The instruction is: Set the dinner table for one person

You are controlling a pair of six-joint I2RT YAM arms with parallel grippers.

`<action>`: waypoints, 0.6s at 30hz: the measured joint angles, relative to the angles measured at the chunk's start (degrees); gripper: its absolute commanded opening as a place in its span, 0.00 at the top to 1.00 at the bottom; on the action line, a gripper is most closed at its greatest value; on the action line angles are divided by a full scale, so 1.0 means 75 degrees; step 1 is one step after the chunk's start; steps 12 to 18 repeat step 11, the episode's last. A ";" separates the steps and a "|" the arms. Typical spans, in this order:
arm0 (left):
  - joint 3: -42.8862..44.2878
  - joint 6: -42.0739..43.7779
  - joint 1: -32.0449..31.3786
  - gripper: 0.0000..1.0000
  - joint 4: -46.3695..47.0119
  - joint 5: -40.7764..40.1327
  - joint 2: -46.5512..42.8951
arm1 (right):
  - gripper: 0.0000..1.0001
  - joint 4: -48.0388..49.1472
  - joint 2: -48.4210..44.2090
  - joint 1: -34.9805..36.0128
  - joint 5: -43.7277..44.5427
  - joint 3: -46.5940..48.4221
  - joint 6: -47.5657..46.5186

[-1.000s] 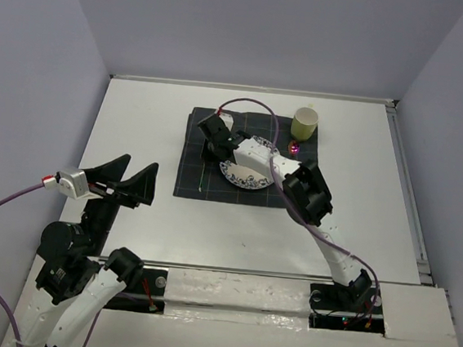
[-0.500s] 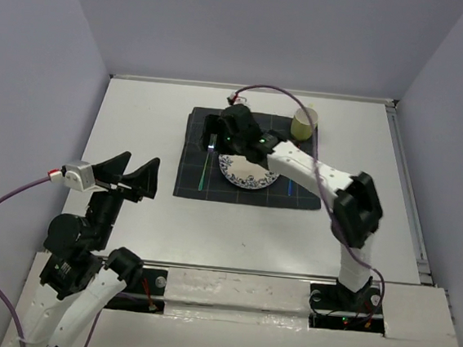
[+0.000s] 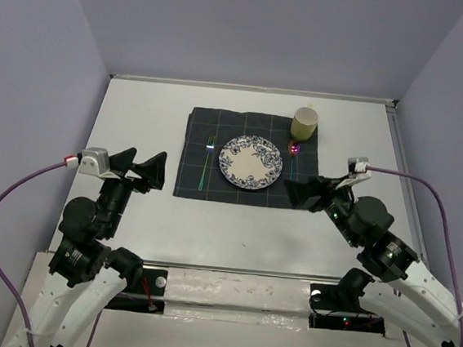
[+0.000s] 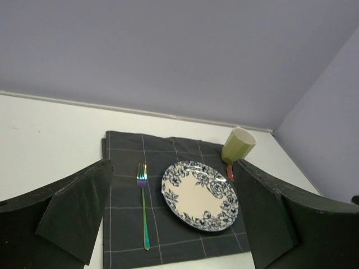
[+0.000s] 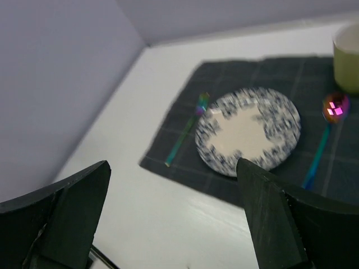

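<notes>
Right fingers (image 3: 297, 193) withdrawn; plate (image 3: 251, 161) on cloth (image 3: 191, 170) bare.

Right gripper (image 3: 300, 191) released the fork (image 3: 206, 164) and withdrew.

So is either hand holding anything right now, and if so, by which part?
Nothing is held. The left hand and the right hand both stand open and empty.

We saw even, soft light, with only faint shadows on the bright dinner table (image 3: 139, 115). In the right wrist view the plate (image 5: 247, 131) looked blurred; the other views were sharp
</notes>
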 measured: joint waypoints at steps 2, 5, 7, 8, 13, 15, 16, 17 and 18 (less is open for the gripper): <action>0.0000 -0.0003 0.0006 0.01 0.0026 0.0245 0.0277 | 0.00 -0.0627 -0.0662 -0.0003 0.0160 -0.0903 0.0073; 0.0000 0.0000 0.0009 0.01 0.0064 0.0595 0.0650 | 0.00 -0.1326 -0.1635 0.0000 0.0134 -0.1853 0.0114; 0.0000 0.0000 0.0006 0.01 0.0114 0.0970 0.0883 | 0.00 -0.1769 -0.2693 0.0000 0.0166 -0.2194 0.0052; 0.0000 0.0000 0.0009 0.01 0.0149 0.1139 0.0968 | 0.00 -0.1824 -0.2978 0.0000 0.0210 -0.2194 0.0012; 0.0000 0.0038 0.0006 0.01 0.0219 0.1498 0.1119 | 0.00 -0.1743 -0.3905 0.0000 0.0425 -0.1950 -0.0204; 0.0000 0.0038 0.0006 0.01 0.0219 0.1498 0.1119 | 0.00 -0.1743 -0.3905 0.0000 0.0425 -0.1950 -0.0204; 0.0000 0.0038 0.0006 0.01 0.0219 0.1498 0.1119 | 0.00 -0.1743 -0.3905 0.0000 0.0425 -0.1950 -0.0204; 0.0000 0.0038 0.0006 0.01 0.0219 0.1498 0.1119 | 0.00 -0.1743 -0.3905 0.0000 0.0425 -0.1950 -0.0204; 0.0000 0.0038 0.0006 0.01 0.0219 0.1498 0.1119 | 0.00 -0.1743 -0.3905 0.0000 0.0425 -0.1950 -0.0204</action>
